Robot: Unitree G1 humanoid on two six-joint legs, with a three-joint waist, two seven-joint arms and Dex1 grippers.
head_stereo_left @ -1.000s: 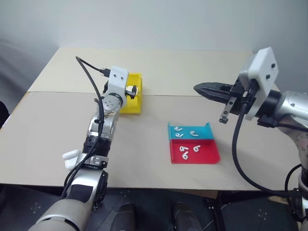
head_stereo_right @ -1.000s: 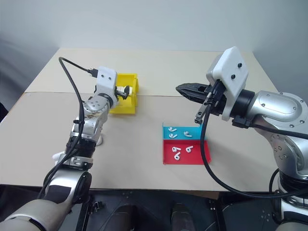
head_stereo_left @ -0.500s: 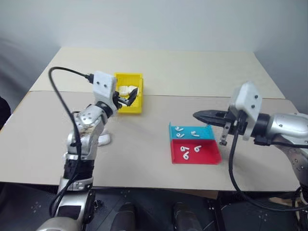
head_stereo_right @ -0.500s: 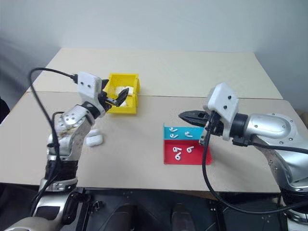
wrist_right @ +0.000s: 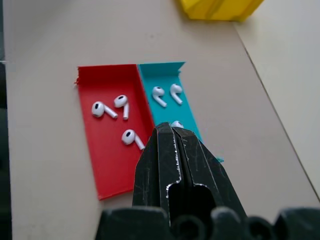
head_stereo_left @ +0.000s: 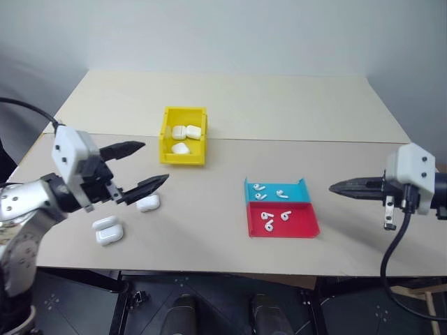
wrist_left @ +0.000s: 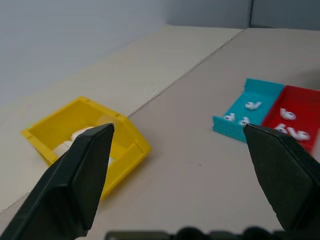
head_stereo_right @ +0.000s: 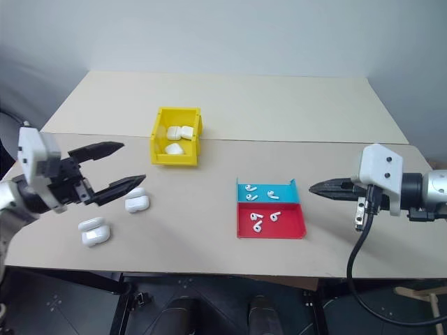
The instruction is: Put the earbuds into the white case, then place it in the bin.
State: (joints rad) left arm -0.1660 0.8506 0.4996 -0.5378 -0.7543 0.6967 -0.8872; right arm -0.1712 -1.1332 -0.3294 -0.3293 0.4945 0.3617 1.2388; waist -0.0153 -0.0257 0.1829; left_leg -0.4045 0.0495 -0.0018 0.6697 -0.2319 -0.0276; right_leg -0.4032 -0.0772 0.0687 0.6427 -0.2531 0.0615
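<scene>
Looking down over the table (head_stereo_left: 230, 105), I have the left gripper (head_stereo_left: 143, 165) at nine o'clock, jaws spread wide and empty, above a loose white case (head_stereo_left: 148, 203); one more case lies just nearer me. The right gripper (head_stereo_left: 334, 187) at three o'clock is pinched closed on nothing. The bin (head_stereo_left: 184, 135) at eleven o'clock holds three cases. Six earbuds (head_stereo_left: 269, 192) lie in the teal-and-red tray (head_stereo_left: 302, 226), just right of centre.

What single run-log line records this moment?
left claw: open, empty | right claw: shut, empty | bin: holds cases | earbuds: in tray
</scene>
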